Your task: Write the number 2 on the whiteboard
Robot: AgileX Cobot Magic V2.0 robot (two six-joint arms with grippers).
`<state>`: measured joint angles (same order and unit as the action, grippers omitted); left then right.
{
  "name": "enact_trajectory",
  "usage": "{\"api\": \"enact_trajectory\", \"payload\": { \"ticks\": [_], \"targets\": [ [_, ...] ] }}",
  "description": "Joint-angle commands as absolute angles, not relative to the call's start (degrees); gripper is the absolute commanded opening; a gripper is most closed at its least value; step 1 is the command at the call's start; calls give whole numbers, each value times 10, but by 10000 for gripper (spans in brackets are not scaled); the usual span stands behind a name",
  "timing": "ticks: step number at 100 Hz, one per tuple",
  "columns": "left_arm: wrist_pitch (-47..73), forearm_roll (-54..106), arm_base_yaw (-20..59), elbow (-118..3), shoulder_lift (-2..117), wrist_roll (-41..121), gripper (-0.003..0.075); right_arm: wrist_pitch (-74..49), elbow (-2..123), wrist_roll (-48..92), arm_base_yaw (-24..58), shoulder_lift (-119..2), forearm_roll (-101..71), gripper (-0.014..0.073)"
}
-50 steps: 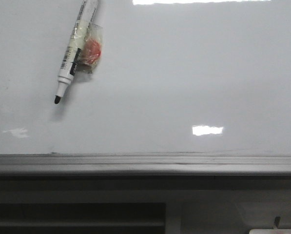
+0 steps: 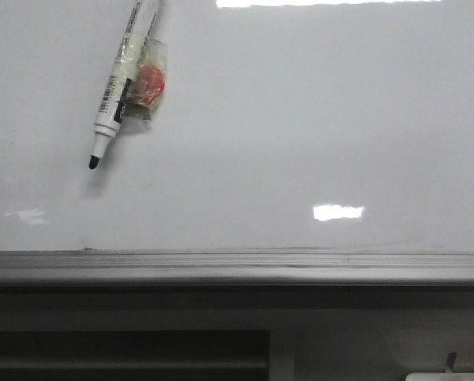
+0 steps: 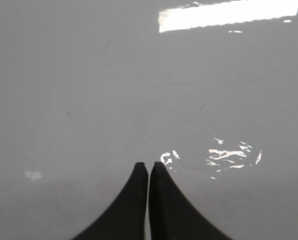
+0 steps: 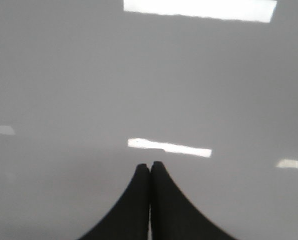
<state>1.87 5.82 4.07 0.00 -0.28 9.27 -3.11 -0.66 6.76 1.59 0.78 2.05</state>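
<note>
The whiteboard [image 2: 300, 119] fills the front view, glossy white-grey, with a grey metal ledge [image 2: 237, 267] along its lower edge. No black stroke of a number 2 shows on it. A white marker pen [image 2: 116, 89] hangs slanted at the upper left, with its black tip [image 2: 94, 162] at or just off the board. What holds it is out of view above. Neither gripper shows in the front view. My left gripper [image 3: 149, 164] and my right gripper [image 4: 149, 164] are both shut with nothing between the fingers, each over a plain glossy grey surface.
A clear-tape wad with something red [image 2: 149, 82] is stuck to the pen's side. Bright light reflections [image 2: 337, 212] lie on the board. Below the ledge is a dark slotted panel [image 2: 125, 349]. A thin dark mark [image 3: 200, 110] shows on the surface in the left wrist view.
</note>
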Motion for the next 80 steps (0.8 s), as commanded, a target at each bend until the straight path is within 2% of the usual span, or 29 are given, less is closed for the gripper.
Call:
{"api": "enact_trajectory", "payload": {
  "ticks": [1,48,80],
  "targets": [
    [-25,62,45,7,-18,88,-20,12,-21,68,13,14,26,-68],
    [-27,65,45,7,-18,88,-20,25,-21,67,14,14,22,-68],
    [-41,292,45,7,-18,88,-20,39,-21,62,14,14,-177,-68]
  ]
}}
